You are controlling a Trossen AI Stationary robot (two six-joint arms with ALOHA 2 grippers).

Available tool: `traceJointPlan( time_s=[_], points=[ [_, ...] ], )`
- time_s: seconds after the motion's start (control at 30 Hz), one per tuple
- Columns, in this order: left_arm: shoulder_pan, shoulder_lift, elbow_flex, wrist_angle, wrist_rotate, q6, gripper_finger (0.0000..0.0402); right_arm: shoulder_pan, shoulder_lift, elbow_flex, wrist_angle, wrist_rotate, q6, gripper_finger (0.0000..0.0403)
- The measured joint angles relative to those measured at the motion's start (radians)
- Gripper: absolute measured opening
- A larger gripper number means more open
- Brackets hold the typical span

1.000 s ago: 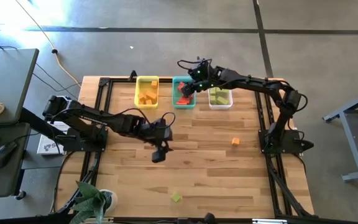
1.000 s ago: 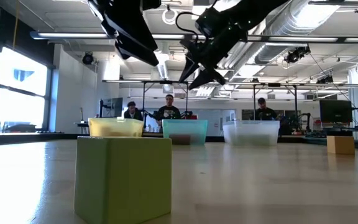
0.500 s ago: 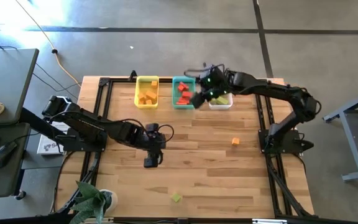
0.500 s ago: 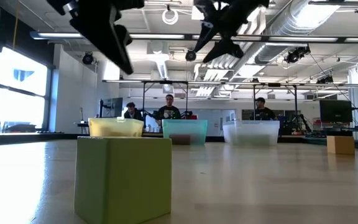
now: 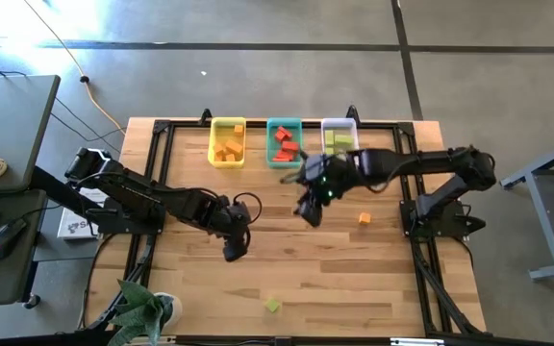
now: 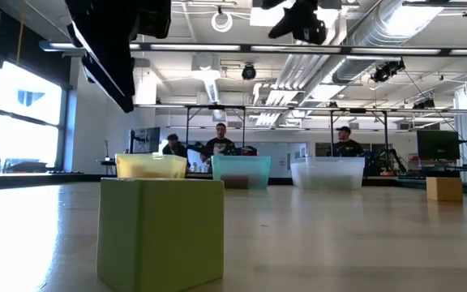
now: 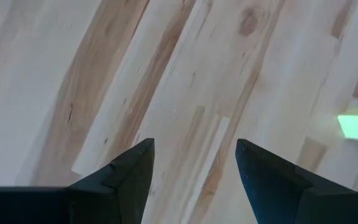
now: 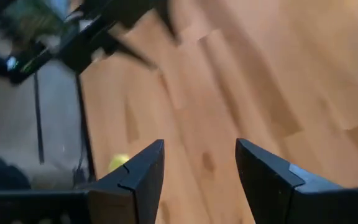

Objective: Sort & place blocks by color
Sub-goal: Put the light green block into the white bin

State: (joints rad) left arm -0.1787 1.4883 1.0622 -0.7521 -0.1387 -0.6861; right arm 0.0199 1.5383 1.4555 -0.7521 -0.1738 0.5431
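Observation:
Two blocks lie loose on the table: a light green cube (image 5: 273, 306) near the near edge, large in the low view (image 6: 160, 231), and an orange cube (image 5: 364, 219) toward the right (image 6: 444, 188). More orange, red and green blocks lie in the three bins at the far edge. My left gripper (image 5: 234, 252) hovers open over bare wood at the table's middle, with the green cube (image 7: 355, 126) off to one side of its fingers (image 7: 194, 146). My right gripper (image 5: 308, 213) is open (image 8: 199, 149) above the table's middle, to the left of the orange cube.
A yellow bin (image 5: 226, 141), a teal bin (image 5: 284, 142) and a clear bin (image 5: 339, 137) stand in a row at the far edge. The two grippers are close together over the middle. A potted plant (image 5: 142, 312) sits at the near left corner. People stand in the room beyond (image 6: 220, 146).
My right gripper has left its place above the teal bin and come toward the near edge, over the table's middle. My left gripper has drifted a little toward the near and left edges. No block has moved.

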Motion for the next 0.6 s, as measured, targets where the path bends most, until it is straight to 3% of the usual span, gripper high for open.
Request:
traceJointPlan(
  time_s=[0.23,0.6],
  points=[
    [0.0,0.0,0.0,-0.008,0.0,-0.1,0.0214,0.131,0.0,0.0,0.022,-0.008,-0.105,0.0184],
    [-0.002,0.0,0.0,-0.007,-0.001,-0.123,0.0214,0.303,0.031,-0.032,0.232,0.12,-0.301,0.0184]
  ],
)
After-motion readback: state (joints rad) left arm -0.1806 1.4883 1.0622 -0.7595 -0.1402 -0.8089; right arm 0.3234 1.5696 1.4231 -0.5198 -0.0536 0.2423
